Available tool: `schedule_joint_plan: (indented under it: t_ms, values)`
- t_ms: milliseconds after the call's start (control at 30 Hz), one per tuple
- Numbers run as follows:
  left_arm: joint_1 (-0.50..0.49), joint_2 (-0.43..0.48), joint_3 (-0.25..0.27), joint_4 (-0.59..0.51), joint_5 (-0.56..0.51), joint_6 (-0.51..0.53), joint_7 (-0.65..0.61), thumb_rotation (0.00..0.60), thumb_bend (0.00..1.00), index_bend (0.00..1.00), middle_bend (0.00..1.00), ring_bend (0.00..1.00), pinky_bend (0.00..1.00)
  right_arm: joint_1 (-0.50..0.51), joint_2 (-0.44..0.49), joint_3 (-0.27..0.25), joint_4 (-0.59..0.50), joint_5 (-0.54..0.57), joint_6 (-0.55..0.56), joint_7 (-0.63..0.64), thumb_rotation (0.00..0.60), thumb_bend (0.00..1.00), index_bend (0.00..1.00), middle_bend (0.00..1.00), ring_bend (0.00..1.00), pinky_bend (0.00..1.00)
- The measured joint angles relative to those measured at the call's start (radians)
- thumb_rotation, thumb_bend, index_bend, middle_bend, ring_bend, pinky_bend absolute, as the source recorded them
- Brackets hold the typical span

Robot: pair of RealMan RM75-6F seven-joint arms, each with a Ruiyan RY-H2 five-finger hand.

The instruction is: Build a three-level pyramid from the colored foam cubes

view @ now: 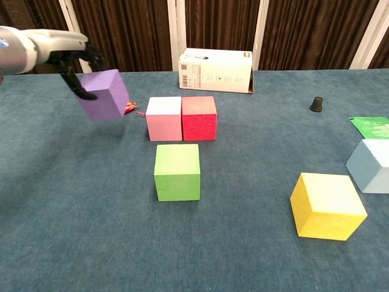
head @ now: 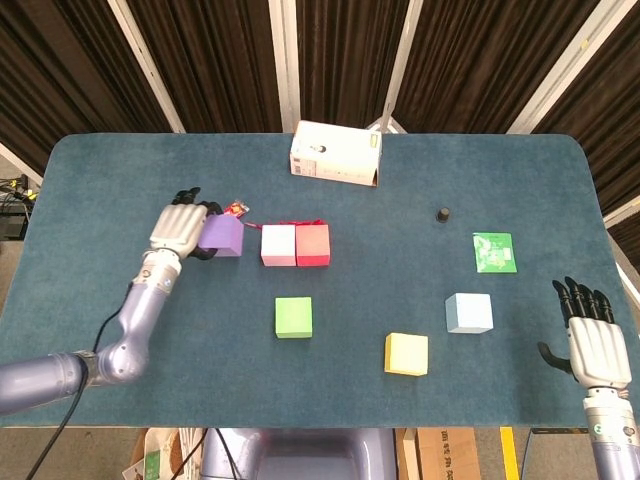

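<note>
**Purple cube held above the table, left of the pink-and-red pair**

The left hand (head: pixel 181 228) grips the purple cube (view: pixel 106 94) with its fingers wrapped round the far side — the cube is tilted and clear of the blue table (head: pixel 120 180), just left of the pink cube (head: pixel 278 245). That pink cube sits touching the red cube (head: pixel 313 245), the two side by side in a row. The green cube (head: pixel 293 317) lies on the near side of the pink one, apart from it. Well to the right of the pink cube and nearer the front edge is the yellow cube (head: pixel 406 354), with the light blue cube (head: pixel 468 313) just beyond it to the right.

A small red wrapper (head: pixel 236 209) lies behind the purple cube, partly hidden by it. Behind the pink cube, near the far edge, stands a white cardboard box (head: pixel 335 154). Far off to the right of the pink cube — a small black cap (head: pixel 442 214) and a flat green packet (head: pixel 494 252).

The right hand (head: pixel 594 336) is at the table's front right corner, fingers straight, apart, holding nothing.
</note>
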Motion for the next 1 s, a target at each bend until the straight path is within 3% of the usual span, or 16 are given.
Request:
schedule_joint_plan:
  t_ms: [1000]
  values:
    - [-0.070,-0.138,0.001,0.180,-0.106,-0.078,0.042,0.600,0.40,0.32,0.30,0.00,0.00,0.005,-0.009,0.009,0.004,0.032,-0.017,-0.021,0.600,0.29,0.03,0.02,0.00,0.00]
